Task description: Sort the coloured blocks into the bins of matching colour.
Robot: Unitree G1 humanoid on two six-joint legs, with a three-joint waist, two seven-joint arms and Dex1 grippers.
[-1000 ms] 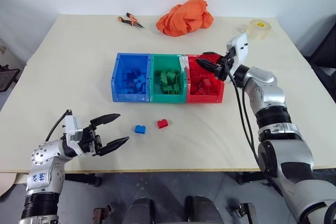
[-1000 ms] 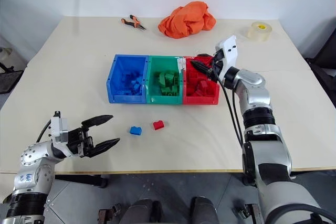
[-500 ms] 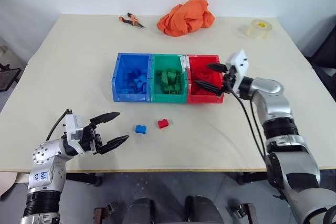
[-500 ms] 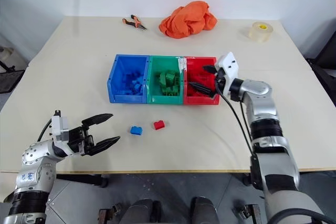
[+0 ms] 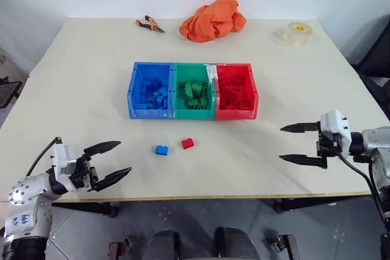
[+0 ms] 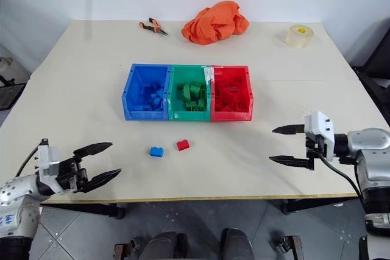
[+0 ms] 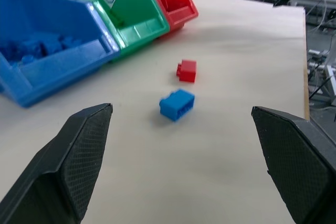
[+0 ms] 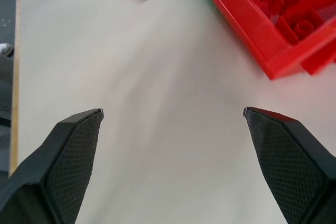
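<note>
Blocks: blue brick (image 5: 161,150) and red brick (image 5: 187,144) lie side by side mid-desk (image 5: 73,77), in front of the bins (image 5: 192,90). Left gripper (image 5: 109,161) and right gripper (image 5: 291,144) at near corners, both spread wide, empty.

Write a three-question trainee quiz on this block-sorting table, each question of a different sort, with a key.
1. True or false: the red block on the table lies nearer the bins than the blue block does.
2. Multiple choice: which bin sits in the middle of the row? A. blue bin B. green bin C. red bin
3. Fill in: both the left gripper and the right gripper have their fingers ____ and hold nothing.

Key: 1. True. 2. B. 3. open.
</note>
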